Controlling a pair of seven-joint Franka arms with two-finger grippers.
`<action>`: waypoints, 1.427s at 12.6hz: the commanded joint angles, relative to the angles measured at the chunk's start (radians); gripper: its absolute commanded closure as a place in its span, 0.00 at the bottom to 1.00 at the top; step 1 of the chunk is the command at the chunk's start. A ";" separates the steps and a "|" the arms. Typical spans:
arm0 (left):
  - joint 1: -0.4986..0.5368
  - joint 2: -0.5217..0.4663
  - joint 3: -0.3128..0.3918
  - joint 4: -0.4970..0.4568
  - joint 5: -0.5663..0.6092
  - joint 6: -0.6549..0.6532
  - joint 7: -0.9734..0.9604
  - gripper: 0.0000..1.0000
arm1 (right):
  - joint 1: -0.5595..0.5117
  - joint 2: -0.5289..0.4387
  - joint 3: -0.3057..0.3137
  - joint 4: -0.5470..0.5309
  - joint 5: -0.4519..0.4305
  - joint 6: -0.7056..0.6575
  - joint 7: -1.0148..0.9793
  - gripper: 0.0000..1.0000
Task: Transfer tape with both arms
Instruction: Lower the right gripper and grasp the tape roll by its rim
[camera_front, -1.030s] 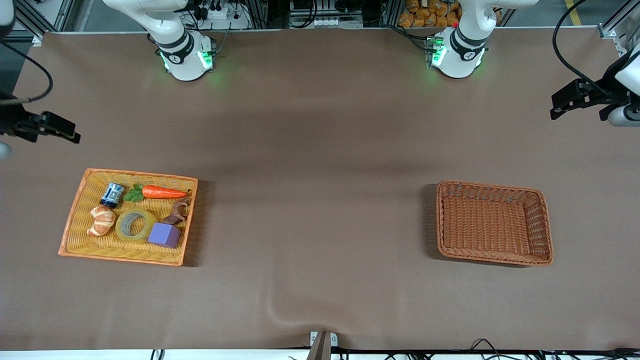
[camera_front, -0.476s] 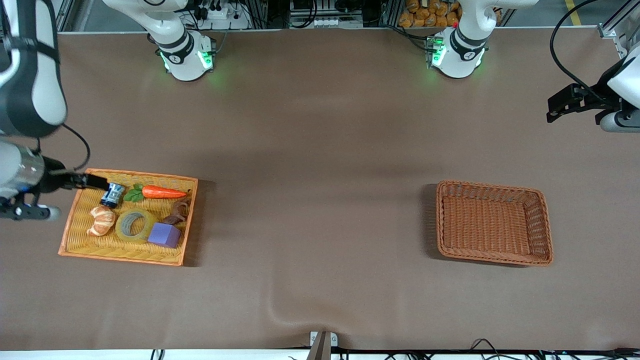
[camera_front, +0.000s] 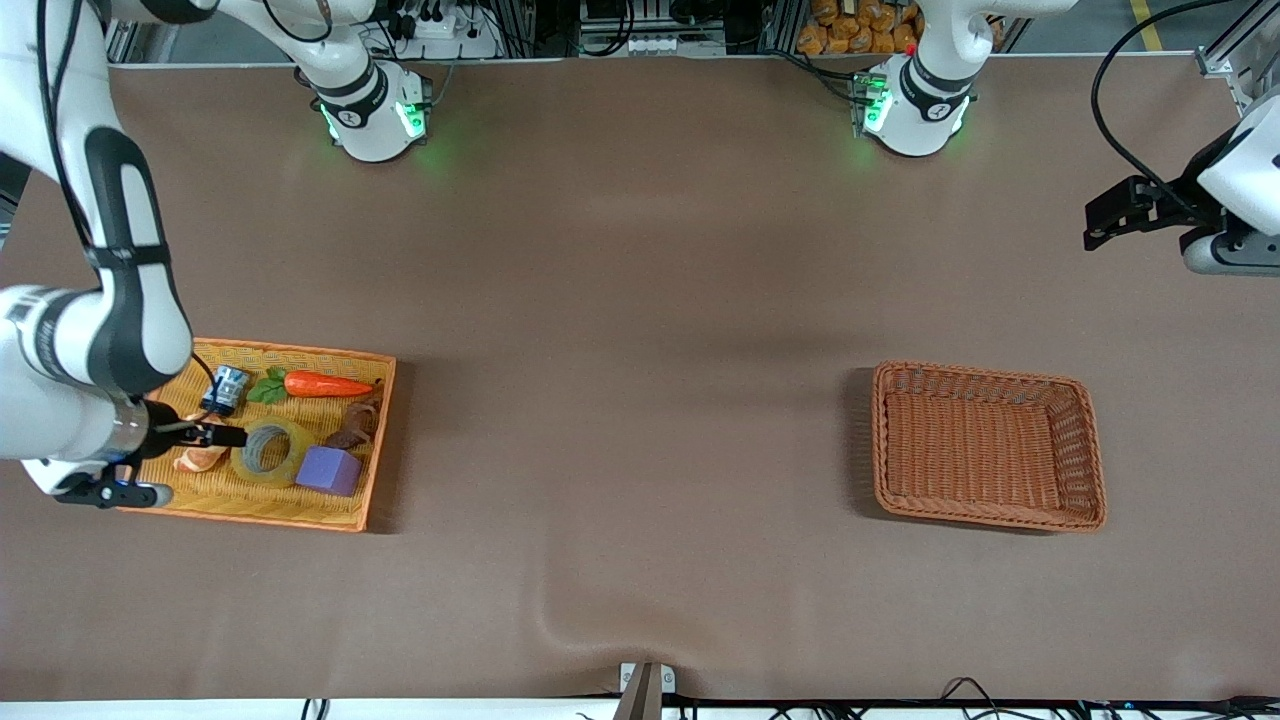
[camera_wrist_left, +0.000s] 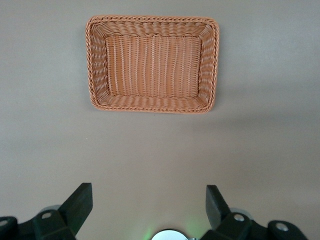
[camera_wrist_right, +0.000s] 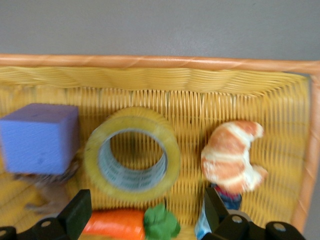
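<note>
One roll, the tape (camera_front: 270, 451), lies flat in the orange tray (camera_front: 250, 505); right gripper (camera_front: 222, 436) hovers spread wide above; left gripper (camera_wrist_left: 147, 210) waits wide; probably light, stiff; pinch its wall.

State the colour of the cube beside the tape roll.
The cube is purple, clearest in the right wrist view.

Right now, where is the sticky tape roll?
The tape lies flat in the yellow tray at the right arm's end of the table, between the croissant and the purple cube.
</note>
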 joint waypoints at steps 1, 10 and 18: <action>0.000 0.008 -0.002 0.004 0.021 -0.011 0.010 0.00 | -0.014 0.063 0.012 0.022 -0.007 0.041 -0.035 0.00; -0.005 0.028 -0.024 0.007 -0.010 0.023 -0.081 0.00 | -0.031 0.113 0.013 -0.014 -0.002 0.075 -0.120 1.00; -0.009 0.029 -0.031 0.012 -0.024 0.051 -0.094 0.00 | -0.054 0.050 0.012 0.008 -0.002 0.037 -0.210 1.00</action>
